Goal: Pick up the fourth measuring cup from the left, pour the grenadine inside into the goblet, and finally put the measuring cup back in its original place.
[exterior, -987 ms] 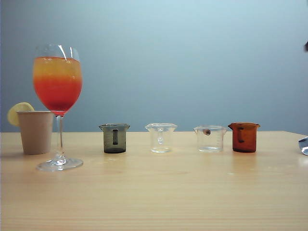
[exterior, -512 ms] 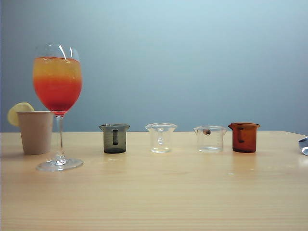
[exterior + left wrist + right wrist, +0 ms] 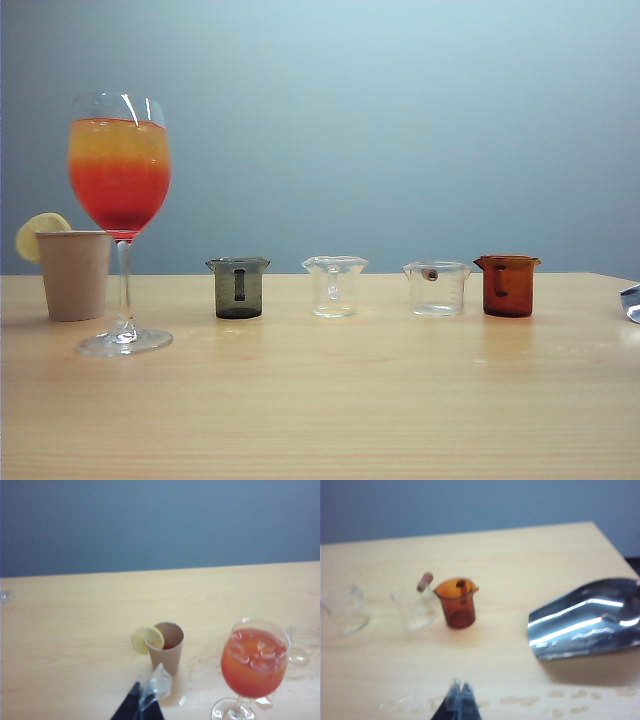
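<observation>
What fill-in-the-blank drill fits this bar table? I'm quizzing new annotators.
1. The fourth measuring cup stands upright at the ____ end of the cup row.
2. The goblet holds a drink that is yellow on top and ____ below.
3. A lemon slice sits on the rim of the ____ cup.
4. The right hand, back from the orange-red cup, has its jaws ____.

Missing words: right; red; paper; shut
</observation>
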